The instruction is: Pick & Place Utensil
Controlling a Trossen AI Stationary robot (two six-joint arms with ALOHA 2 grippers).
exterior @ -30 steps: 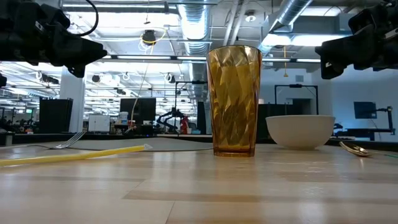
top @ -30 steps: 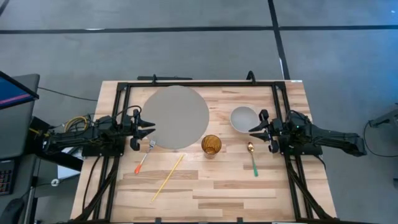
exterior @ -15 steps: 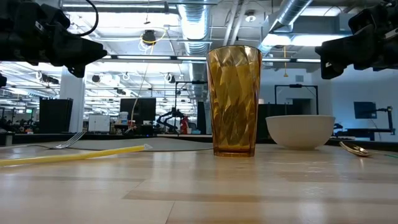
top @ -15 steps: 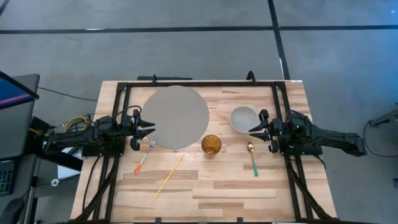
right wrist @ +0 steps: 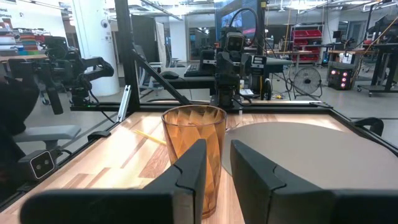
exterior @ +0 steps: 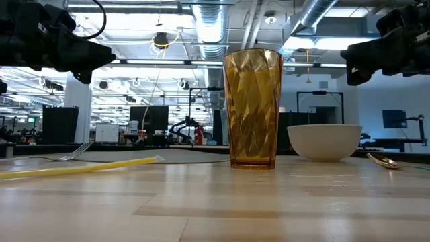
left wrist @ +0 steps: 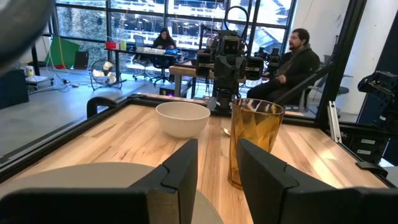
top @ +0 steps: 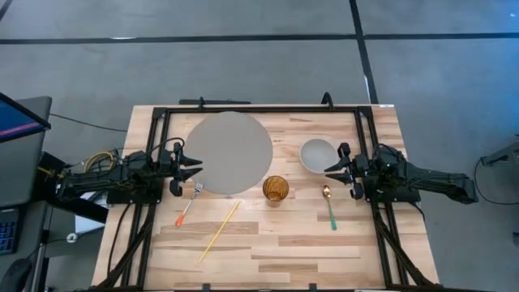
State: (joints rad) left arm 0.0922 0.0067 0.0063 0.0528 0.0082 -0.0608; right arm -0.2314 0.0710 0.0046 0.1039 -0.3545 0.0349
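Observation:
A fork [top: 188, 204] with an orange handle lies flat on the wood near the grey plate [top: 229, 152], a spoon [top: 329, 207] with a green handle lies right of the amber tumbler [top: 276, 189], and a yellow straw-like stick [top: 218, 231] lies toward the near edge. My left gripper [top: 195, 169] hovers at the plate's left rim, above the fork's tines, its fingers [left wrist: 186, 168] a narrow gap apart. My right gripper [top: 331, 170] hovers beside the white bowl [top: 317, 154], above the spoon's bowl, also narrowly open. Neither touches anything.
A black frame [top: 259, 107] runs along the table's far side and both flanks. In the left wrist view, a seated person [left wrist: 292, 62] shows beyond the table. Bare wood spreads along the near half [top: 276, 251].

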